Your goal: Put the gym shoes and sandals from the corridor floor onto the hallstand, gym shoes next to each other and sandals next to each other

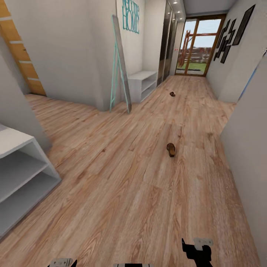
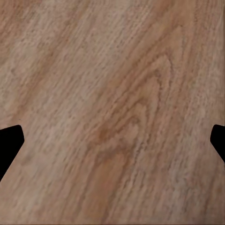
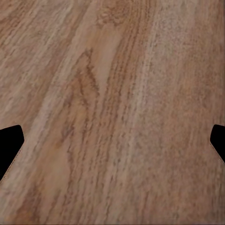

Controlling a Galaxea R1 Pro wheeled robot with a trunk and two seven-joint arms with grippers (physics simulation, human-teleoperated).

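Note:
Two small brown sandals lie on the corridor floor [image 1: 122,178]. The nearer sandal [image 1: 171,149] is mid-corridor, ahead of me and slightly right. The farther sandal [image 1: 172,94] lies well down the corridor. The gym shoes are out of view. The pale grey-white hallstand [image 1: 22,174], with two open shelves, stands at the near left. My right gripper [image 1: 196,250] hangs low near the picture's lower edge, and my left gripper [image 1: 63,263] peeks in at the lower left. Both are open and empty over bare planks: left gripper [image 2: 112,145], right gripper [image 3: 112,145].
A low white shelf bench [image 1: 142,83] stands against the left wall farther on. A teal-framed leaning mirror [image 1: 121,63] rests at the wall corner. A grey wall [image 1: 248,148] closes in on the right. A glass door [image 1: 198,46] ends the corridor.

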